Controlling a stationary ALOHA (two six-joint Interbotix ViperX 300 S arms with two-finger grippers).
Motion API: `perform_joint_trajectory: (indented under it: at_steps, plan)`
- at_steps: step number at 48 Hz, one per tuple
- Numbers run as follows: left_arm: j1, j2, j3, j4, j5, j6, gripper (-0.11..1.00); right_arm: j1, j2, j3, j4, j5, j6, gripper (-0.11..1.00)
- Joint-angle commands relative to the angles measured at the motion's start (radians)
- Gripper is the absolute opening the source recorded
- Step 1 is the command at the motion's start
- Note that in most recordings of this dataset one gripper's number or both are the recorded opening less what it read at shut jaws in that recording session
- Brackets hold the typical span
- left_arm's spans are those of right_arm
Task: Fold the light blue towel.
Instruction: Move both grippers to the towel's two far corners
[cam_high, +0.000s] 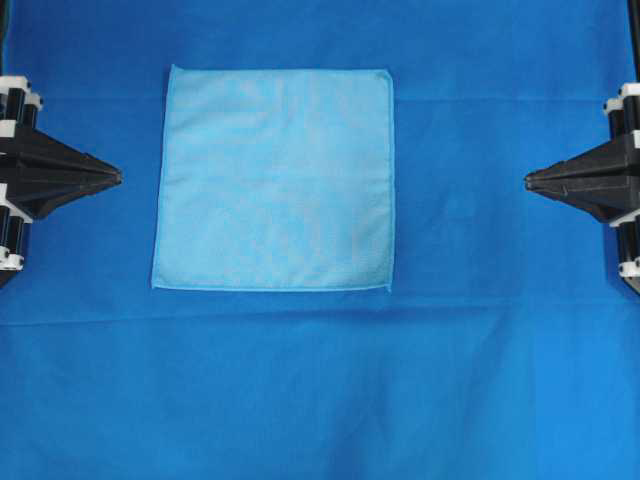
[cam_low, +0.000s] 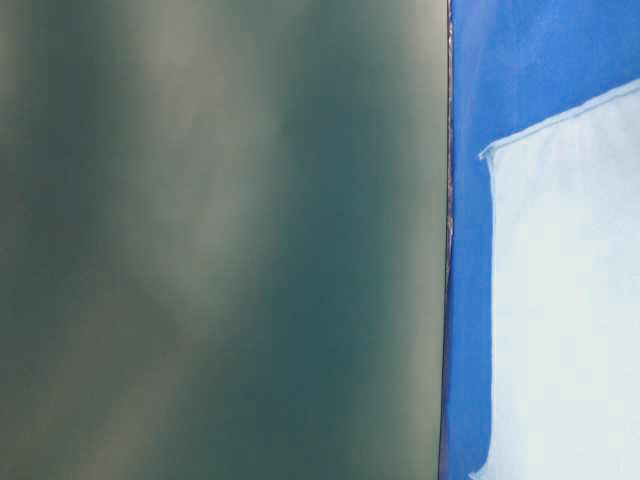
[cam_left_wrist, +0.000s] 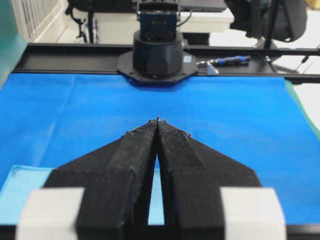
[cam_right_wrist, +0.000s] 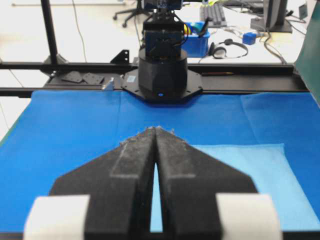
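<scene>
Towel: light blue towel (cam_high: 273, 180) lies flat, unfolded, toward the royal-blue sheet (cam_high: 320, 400)'s far edge.
Grippers: my left gripper (cam_high: 118, 176) and right gripper (cam_high: 528, 180) closed, empty.
Left: every fold.

Right gripper (cam_right_wrist: 156, 129) closed well to the right of apparently flat light blue towel (cam_right_wrist: 250, 175).

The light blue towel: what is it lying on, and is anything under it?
The light blue towel lies flat on a larger, deeper blue sheet. Whatever sits directly beneath the towel, or under the sheet, is covered and cannot be seen.
</scene>
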Motion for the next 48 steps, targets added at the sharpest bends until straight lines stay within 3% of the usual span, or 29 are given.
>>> perform_joint_trajectory:
  at_steps: [1,6,14,31,36,45,48]
  plan:
    - [0.012,0.015,-0.017,-0.020,0.037,-0.006,0.00,0.002,0.011,-0.020,0.000,-0.006,-0.005,0.00]
    - [0.043,0.015,-0.020,-0.018,0.061,0.005,0.00,-0.023,0.048,-0.060,0.002,0.049,0.003,0.00]
    - [0.133,0.035,-0.014,-0.018,0.084,0.009,0.00,-0.126,0.173,-0.147,0.008,0.153,0.018,0.00]
    - [0.428,0.232,-0.011,-0.018,0.114,0.009,0.03,-0.370,0.563,-0.322,0.002,0.202,0.011,0.01]
    - [0.500,0.301,-0.014,-0.018,0.104,0.011,0.25,-0.419,0.669,-0.387,-0.008,0.250,0.008,0.04]
    - [0.598,0.463,-0.015,-0.018,0.051,0.012,0.78,-0.486,0.841,-0.468,-0.051,0.281,0.008,0.57]
    - [0.623,0.525,-0.015,-0.018,0.014,0.014,0.85,-0.506,0.885,-0.486,-0.057,0.279,0.008,0.61]
